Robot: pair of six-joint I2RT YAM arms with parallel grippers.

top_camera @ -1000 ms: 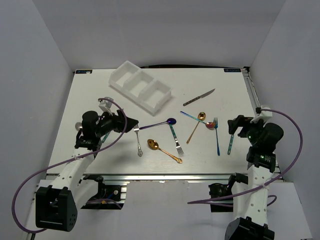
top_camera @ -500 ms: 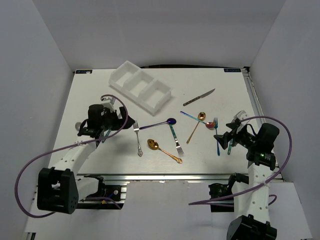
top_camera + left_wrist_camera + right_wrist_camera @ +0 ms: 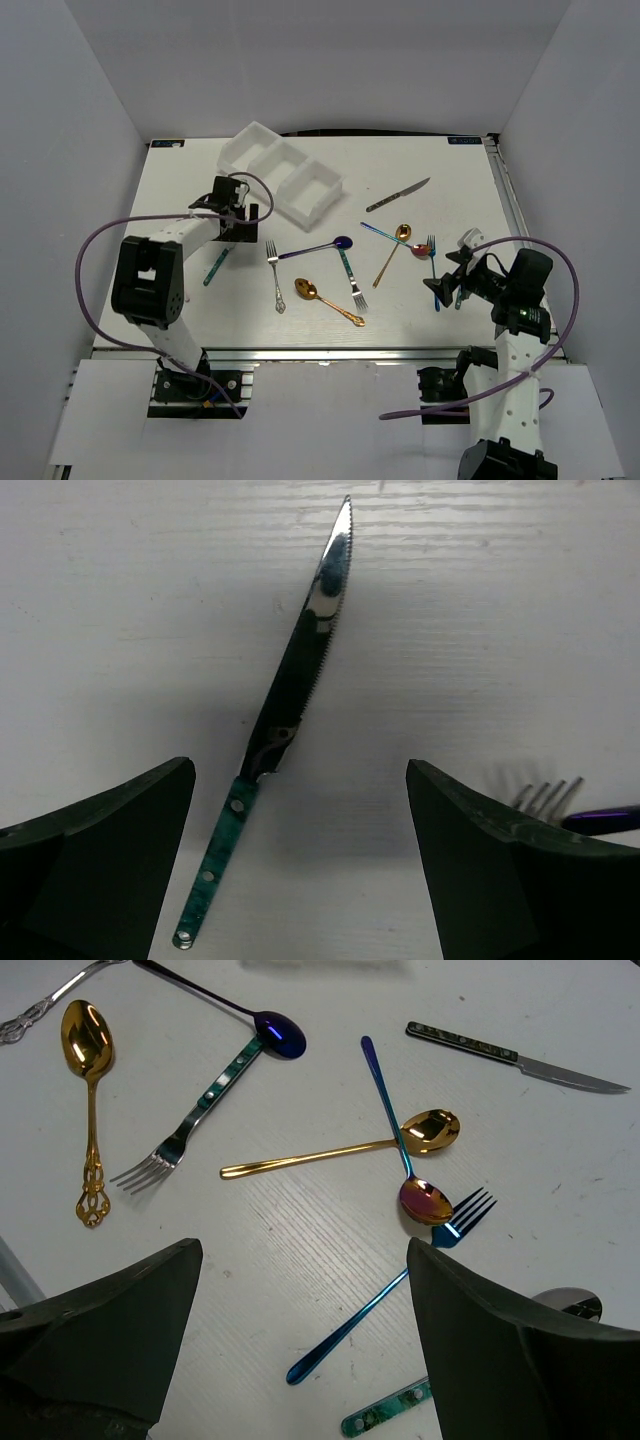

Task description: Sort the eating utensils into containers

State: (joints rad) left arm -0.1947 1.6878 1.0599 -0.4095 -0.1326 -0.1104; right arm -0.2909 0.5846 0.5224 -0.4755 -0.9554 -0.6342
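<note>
The white three-compartment tray (image 3: 243, 137) stands at the back left; nothing shows in it. My left gripper (image 3: 238, 228) (image 3: 300, 785) is open above a teal-handled knife (image 3: 300, 660) (image 3: 214, 266), and the handle lies between its jaws. My right gripper (image 3: 441, 290) (image 3: 305, 1260) is open and empty over the handle of a blue fork (image 3: 400, 1290) (image 3: 434, 272). An iridescent spoon (image 3: 425, 1200) lies across a plain gold spoon (image 3: 340, 1150). A teal-handled utensil (image 3: 385, 1412) lies beside the blue fork, its head hidden by my right finger.
A silver knife (image 3: 398, 194) lies at the back right. At mid-table lie a dark blue spoon (image 3: 315, 247), a teal-handled fork (image 3: 352, 280), an ornate gold spoon (image 3: 325, 298) and an ornate silver fork (image 3: 275, 280). White walls enclose the table.
My left gripper has moved down over the teal-handled knife. My right gripper has moved left and down over the blue fork. No utensil has moved.
</note>
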